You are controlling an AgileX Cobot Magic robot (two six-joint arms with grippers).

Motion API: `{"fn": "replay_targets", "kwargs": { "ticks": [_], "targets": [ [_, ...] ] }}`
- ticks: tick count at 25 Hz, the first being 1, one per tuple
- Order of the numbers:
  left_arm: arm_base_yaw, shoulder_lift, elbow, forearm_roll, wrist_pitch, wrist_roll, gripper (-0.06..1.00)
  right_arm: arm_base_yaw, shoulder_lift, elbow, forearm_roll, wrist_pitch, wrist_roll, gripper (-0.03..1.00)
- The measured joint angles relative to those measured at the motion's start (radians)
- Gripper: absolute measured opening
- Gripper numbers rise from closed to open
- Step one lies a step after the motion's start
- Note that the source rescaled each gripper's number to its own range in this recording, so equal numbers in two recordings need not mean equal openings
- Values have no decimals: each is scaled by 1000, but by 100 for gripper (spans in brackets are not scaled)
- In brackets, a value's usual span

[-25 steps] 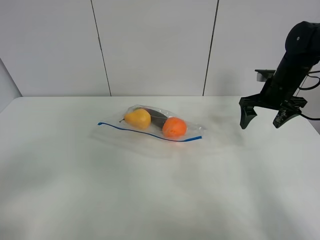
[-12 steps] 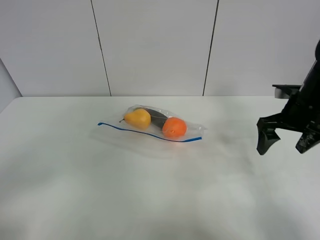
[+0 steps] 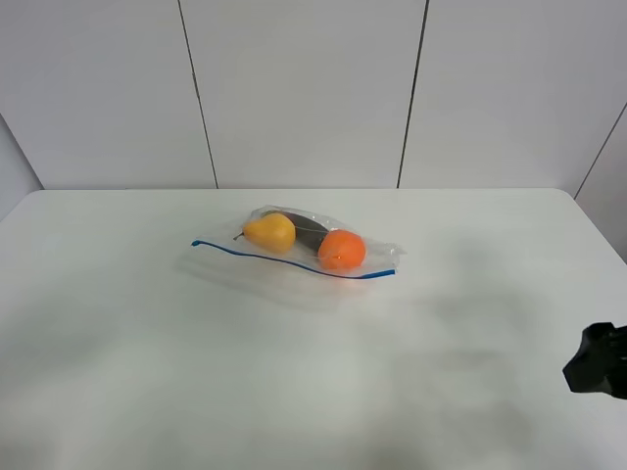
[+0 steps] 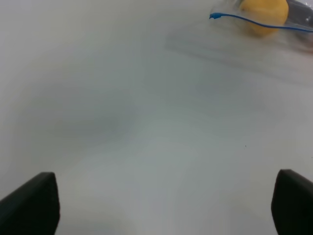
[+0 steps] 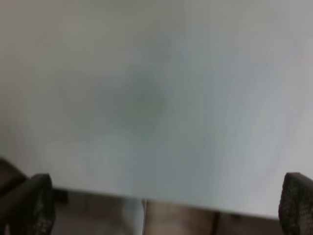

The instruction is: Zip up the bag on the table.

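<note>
The bag [image 3: 294,253] lies flat mid-far on the table [image 3: 147,372], blue zipper strip [image 3: 294,262] on its near edge, pear [image 3: 271,232] and orange [image 3: 341,250] inside. Left gripper [image 4: 161,205] and right gripper [image 5: 161,205]: fingers spread wide, empty, well apart from it.

high: frontal, far | wrists: low, near table [image 3: 127,372] | shared: bag [image 3: 294,250]

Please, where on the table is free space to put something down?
The table is bare in front of the bag, also left and right of it. Only the middle is occupied, by the bag. The right gripper sits at the near right edge.
</note>
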Motion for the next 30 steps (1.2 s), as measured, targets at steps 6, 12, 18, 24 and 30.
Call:
{"fn": "replay_targets", "kwargs": {
  "ticks": [6,12,18,24,30],
  "targets": [
    [0,0,0,0,0,0,100,0,-362,106,-1,-27,0,99],
    [0,0,0,0,0,0,100,0,-610,110,-3,-26,0,99],
    [0,0,0,0,0,0,100,0,-823,110,-3,-26,1,99],
    [0,0,0,0,0,0,100,0,-845,113,-10,-25,2,99],
    [0,0,0,0,0,0,100,0,-845,114,-14,-21,3,99]
  ]
}}
